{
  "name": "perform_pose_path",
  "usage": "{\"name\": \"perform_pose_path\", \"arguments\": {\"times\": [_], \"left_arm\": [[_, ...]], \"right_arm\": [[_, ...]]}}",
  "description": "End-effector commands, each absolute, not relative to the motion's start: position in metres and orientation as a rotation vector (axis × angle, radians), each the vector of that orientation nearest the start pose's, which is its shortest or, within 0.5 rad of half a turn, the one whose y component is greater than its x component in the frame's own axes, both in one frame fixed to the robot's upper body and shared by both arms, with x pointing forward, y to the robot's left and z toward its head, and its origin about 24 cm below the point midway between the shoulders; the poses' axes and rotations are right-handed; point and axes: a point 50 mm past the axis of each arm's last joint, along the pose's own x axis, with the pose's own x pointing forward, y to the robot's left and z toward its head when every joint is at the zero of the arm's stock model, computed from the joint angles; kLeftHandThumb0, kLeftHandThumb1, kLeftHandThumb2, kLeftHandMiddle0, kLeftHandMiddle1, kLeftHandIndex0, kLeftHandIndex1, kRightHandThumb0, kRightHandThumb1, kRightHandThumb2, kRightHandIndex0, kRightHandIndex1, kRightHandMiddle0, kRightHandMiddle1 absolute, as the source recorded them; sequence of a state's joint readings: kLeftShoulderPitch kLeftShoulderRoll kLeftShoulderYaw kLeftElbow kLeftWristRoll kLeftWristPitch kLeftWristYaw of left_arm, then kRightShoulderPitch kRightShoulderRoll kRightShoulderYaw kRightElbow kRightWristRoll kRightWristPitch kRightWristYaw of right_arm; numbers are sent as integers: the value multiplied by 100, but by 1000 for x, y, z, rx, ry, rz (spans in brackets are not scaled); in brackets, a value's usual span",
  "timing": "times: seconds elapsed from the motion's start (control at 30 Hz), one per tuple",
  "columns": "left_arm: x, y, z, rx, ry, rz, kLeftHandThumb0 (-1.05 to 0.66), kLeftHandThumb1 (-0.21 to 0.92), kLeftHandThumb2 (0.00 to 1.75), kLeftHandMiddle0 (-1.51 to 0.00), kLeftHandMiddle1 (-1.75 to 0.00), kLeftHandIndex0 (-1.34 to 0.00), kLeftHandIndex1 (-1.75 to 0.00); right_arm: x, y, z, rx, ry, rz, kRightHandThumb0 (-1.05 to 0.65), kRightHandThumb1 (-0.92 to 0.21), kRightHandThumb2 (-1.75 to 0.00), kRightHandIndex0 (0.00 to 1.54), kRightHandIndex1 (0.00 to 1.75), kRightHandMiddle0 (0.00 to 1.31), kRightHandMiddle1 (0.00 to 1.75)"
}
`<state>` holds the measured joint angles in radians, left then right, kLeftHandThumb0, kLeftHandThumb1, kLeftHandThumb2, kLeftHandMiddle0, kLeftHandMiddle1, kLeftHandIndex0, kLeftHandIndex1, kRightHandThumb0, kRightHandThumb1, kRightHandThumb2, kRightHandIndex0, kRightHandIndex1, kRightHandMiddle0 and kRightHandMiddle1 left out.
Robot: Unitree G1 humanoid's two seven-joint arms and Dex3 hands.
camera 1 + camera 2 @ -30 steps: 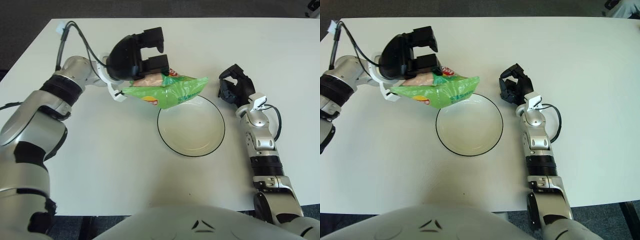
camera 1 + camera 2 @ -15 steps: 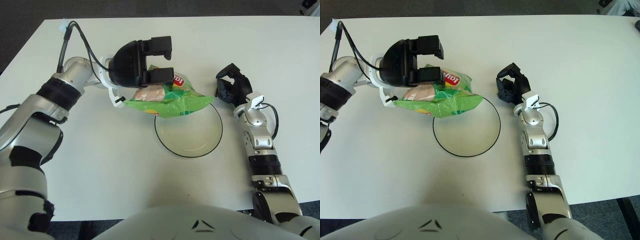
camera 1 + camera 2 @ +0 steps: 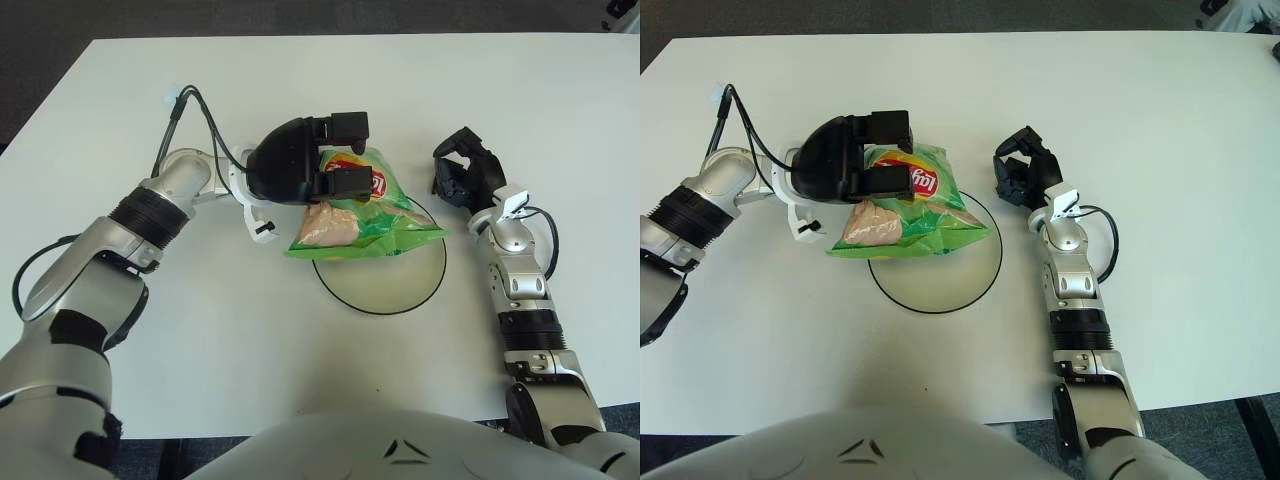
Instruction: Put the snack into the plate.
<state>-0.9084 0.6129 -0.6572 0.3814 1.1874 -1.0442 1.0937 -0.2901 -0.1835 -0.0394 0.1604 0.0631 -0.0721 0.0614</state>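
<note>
A green snack bag (image 3: 362, 218) with a red logo is held in my left hand (image 3: 322, 172), whose black fingers are shut on the bag's upper edge. The bag hangs over the left and far part of the glass plate (image 3: 400, 285), a clear round dish with a dark rim; whether the bag touches it I cannot tell. In the right eye view the same bag (image 3: 912, 217) covers the plate's (image 3: 950, 285) upper left. My right hand (image 3: 463, 176) shows just right of the plate's far rim, fingers curled and holding nothing.
The white table (image 3: 250, 330) spreads around the plate, with its front edge near my body. A black cable (image 3: 205, 115) loops from my left forearm over the table's left side.
My left hand has carried the snack bag rightward and slightly nearer, from beside the plate's left rim to over the plate. The right hand has stayed put.
</note>
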Motion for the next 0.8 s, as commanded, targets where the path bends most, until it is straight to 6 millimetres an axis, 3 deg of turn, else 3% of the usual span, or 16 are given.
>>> {"name": "perform_pose_path", "arguments": {"times": [0.0, 0.17, 0.33, 0.4, 0.47, 0.53, 0.57, 0.67, 0.77], "left_arm": [[282, 68, 187, 874, -1860, -654, 43, 42, 105, -63, -157, -69, -175], [281, 58, 191, 914, -1926, -716, 42, 46, 98, -62, -155, -63, -175], [279, 56, 189, 973, -1910, -776, 37, 76, 46, -59, -140, -46, -174], [276, 57, 187, 1016, -1895, -790, -8, 83, 26, -47, -139, -38, -164], [274, 59, 185, 1076, -1867, -811, -38, 88, 13, -37, -128, -31, -137], [272, 63, 182, 1174, -1822, -860, -50, 90, 8, -33, -103, -28, -107], [271, 64, 182, 1221, -1799, -885, -54, 90, 5, -28, -73, -26, -83], [268, 66, 180, 1342, -1733, -955, -59, 91, 2, -26, -25, -26, -42], [264, 68, 181, 1399, -1682, -998, -60, 90, 1, -13, -8, -21, -21]], "right_arm": [[278, -177, 18, -106, 124, 58, -38, -70, -81, 87, 175, 34, 175], [278, -177, 18, -107, 128, 58, -38, -71, -81, 86, 175, 33, 175], [278, -176, 17, -107, 132, 55, -38, -71, -81, 86, 175, 33, 175], [278, -176, 16, -110, 135, 55, -38, -71, -81, 86, 175, 33, 175], [277, -176, 16, -115, 137, 54, -38, -71, -80, 86, 175, 33, 175], [277, -176, 16, -123, 138, 56, -38, -71, -80, 86, 175, 33, 175], [277, -176, 16, -126, 138, 57, -38, -71, -80, 86, 175, 33, 175], [277, -176, 16, -136, 137, 62, -38, -71, -80, 86, 175, 33, 175], [277, -175, 16, -141, 138, 67, -38, -71, -80, 87, 175, 33, 175]]}}
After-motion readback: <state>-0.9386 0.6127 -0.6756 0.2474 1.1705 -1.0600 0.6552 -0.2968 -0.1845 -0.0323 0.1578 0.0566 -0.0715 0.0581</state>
